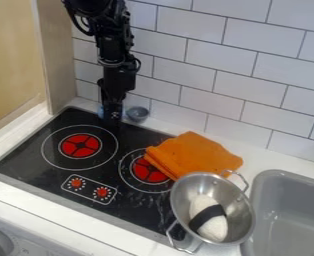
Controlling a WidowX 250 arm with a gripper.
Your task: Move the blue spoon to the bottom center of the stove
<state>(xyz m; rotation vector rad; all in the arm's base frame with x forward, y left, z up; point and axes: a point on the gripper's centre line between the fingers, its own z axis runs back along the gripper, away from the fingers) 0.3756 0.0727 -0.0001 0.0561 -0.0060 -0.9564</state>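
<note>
I'm judging this as step 1 of 2, the pickup: my gripper (pixel 113 117) is hanging at the upper-left back edge of the stove (pixel 134 207), and the blue spoon (pixel 137 114) is sitting just beside it, partly hidden. I'm not managing to tell whether it's pinching anything. Next I'm needing a sure grip, then a low carry toward the stove's bottom center.

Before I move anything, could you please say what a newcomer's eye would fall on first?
Most likely the bright orange cloth, lying over the right edge of the stove and partly across a burner. Next, the metal colander just in front, holding a white item with a dark band.
</note>
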